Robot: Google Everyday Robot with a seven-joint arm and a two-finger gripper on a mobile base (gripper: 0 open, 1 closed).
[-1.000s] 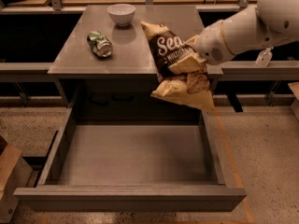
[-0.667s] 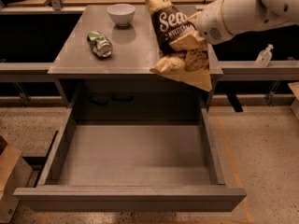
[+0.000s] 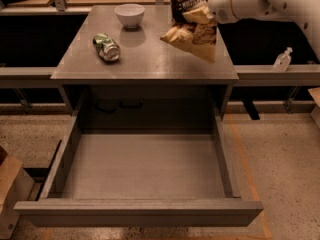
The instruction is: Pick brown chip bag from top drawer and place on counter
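The brown chip bag [image 3: 192,19] hangs in the air above the right back part of the counter [image 3: 145,59], its top cut off by the frame edge. My gripper [image 3: 209,8] at the end of the white arm is opening at the bag's right side. The top drawer [image 3: 142,171] stands pulled fully open below the counter, and nothing lies on its flat bottom.
A crushed green can [image 3: 106,47] lies on the counter's left side and a white bowl [image 3: 129,15] stands at its back. A small clear bottle [image 3: 282,60] stands on the ledge at right. A cardboard box [image 3: 10,184] sits on the floor at left.
The arm has lifted the chip bag up and back, from the counter's right front edge to above its right back part. The can and bowl have not moved.
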